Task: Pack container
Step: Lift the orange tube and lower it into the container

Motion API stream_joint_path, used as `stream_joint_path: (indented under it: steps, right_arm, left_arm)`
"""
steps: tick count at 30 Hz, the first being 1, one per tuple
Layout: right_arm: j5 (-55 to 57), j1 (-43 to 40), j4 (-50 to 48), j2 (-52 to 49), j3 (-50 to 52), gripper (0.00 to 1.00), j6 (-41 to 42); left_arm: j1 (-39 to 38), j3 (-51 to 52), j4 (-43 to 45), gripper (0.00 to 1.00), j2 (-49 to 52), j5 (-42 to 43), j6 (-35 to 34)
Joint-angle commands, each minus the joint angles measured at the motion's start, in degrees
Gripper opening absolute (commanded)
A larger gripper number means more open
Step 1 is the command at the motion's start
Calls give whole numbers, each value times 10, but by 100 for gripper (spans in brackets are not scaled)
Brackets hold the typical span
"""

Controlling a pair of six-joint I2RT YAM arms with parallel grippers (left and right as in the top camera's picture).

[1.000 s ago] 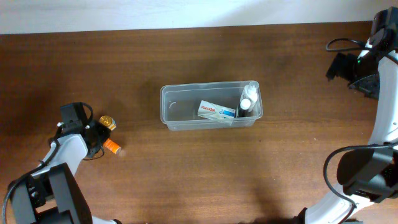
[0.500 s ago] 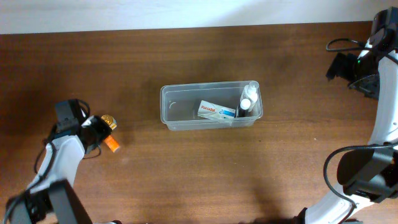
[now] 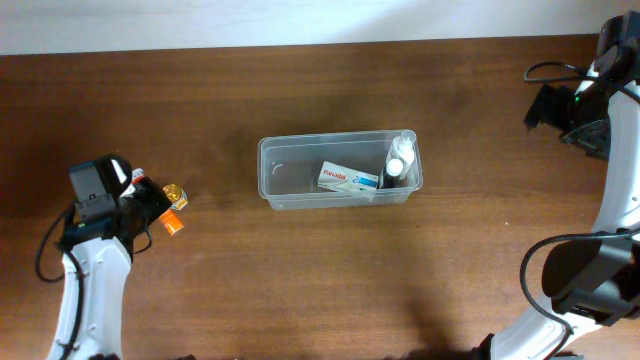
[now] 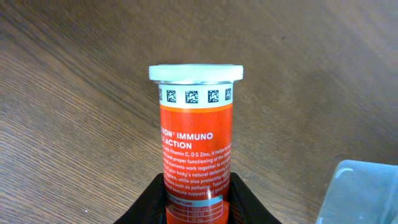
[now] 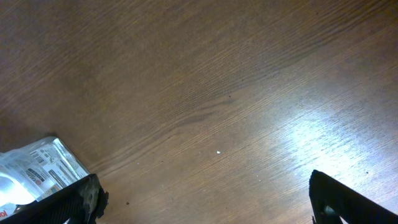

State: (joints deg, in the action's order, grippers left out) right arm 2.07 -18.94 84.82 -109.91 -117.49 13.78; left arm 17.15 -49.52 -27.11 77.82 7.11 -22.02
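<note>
- Currently, the container sits on the table near its centre, long side running 9 to 3 o'clock.
- Inside it, a white box and a white-capped bottle lie toward the 3 o'clock end; the 9 o'clock end is bare.
- Left claw: positioned at 8 o'clock from the container, well apart. Jaws are clamped on the lower body of an orange tube, whose white cap points away from the claw.
- Right claw: jaws spread to full width, nothing between them. It is above bare wood at 2 o'clock from the container, well apart.
- Nothing lies just beside the right fingertips.
</note>
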Motion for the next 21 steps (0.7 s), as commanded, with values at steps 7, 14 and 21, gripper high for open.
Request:
stream_joint_path:
  steps: [7, 14, 21]
  right_arm:
    - [-1, 1, -2, -1, 0, 98, 7]
    - [-1, 1, -2, -1, 0, 98, 7]
    - [-1, 1, -2, -1, 0, 98, 7]
  left_arm:
    - [-4, -29, 43, 12, -65, 18, 26]
    - [-67, -29, 153, 12, -68, 43, 27]
    - [-176, -29, 255, 12, -68, 27, 76]
